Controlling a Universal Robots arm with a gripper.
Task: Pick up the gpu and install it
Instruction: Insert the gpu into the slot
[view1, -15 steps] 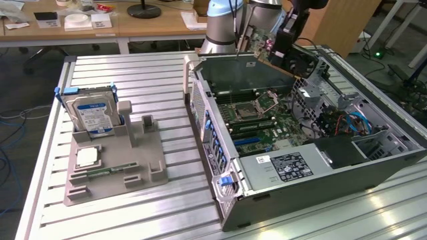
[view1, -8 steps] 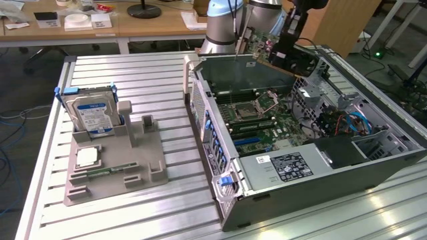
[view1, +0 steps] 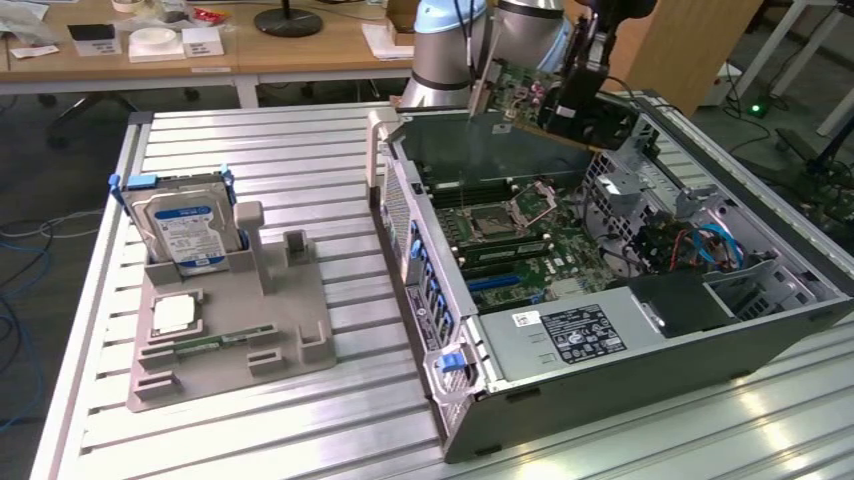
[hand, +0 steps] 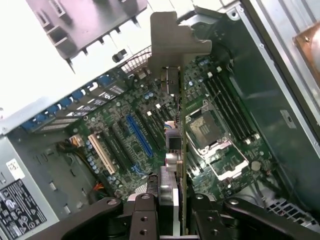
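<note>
My gripper (view1: 570, 108) is shut on the gpu (view1: 514, 92) and holds it in the air above the far end of the open computer case (view1: 441, 330). The card hangs edge-down, its silver end bracket (view1: 482, 95) toward the exterior view's left. In the wrist view the gpu (hand: 173, 145) appears edge-on between my black fingers (hand: 142, 215), with the bracket (hand: 172, 42) at its far end. Below it lies the green motherboard (hand: 125, 150) with its blue expansion slot (hand: 139, 134); the card is apart from the board.
A grey fixture (view1: 227, 340) on the slatted metal table (view1: 307, 150) holds an upright hard drive (view1: 187, 232), a processor chip (view1: 174, 315) and a memory stick (view1: 203, 343). The power supply (view1: 574, 335) fills the case's near end. Drive cage and cables (view1: 694, 240) crowd the exterior view's right.
</note>
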